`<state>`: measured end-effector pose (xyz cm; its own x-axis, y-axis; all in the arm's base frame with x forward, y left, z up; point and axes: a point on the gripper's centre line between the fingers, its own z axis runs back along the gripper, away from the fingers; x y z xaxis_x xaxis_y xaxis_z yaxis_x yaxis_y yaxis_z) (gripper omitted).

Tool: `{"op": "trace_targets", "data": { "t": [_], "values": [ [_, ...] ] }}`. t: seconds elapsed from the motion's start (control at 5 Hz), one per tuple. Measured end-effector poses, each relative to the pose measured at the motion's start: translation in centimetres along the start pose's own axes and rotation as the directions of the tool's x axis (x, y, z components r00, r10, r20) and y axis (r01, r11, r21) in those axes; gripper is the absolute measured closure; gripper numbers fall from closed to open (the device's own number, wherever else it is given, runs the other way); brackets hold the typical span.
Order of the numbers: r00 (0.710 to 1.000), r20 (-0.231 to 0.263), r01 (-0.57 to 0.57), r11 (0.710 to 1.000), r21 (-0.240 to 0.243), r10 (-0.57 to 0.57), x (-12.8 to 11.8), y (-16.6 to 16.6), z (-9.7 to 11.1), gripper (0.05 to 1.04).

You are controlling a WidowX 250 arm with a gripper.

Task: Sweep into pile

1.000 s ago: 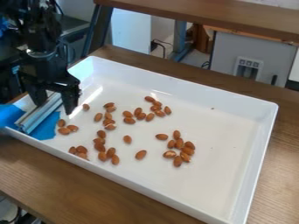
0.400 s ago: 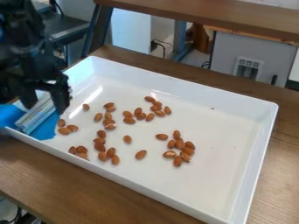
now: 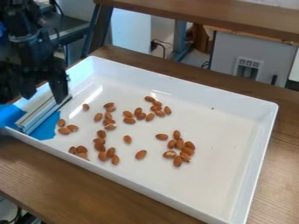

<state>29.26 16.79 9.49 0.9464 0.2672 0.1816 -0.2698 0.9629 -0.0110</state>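
Far left, the claw (image 3: 43,99) hangs with its fingers well apart by the pale bar (image 3: 38,114); can't tell if they touch! Rightward, almonds (image 3: 140,154) lie scattered across the white tray's (image 3: 227,131) left and middle.

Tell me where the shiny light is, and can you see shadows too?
In the camera view, a bright streak of glare slants across the left part of the white tray; the almonds have only faint shadows; the gripper looks so dark that its details are hard to see.
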Motion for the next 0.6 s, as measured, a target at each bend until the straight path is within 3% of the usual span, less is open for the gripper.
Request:
{"op": "trace_targets", "data": {
  "t": [0.6],
  "values": [
    [0.999, 0.024, 0.027, 0.998, 0.06, -0.028, 0.0, 0.9, -1.3, 0.083]
  ]
}}
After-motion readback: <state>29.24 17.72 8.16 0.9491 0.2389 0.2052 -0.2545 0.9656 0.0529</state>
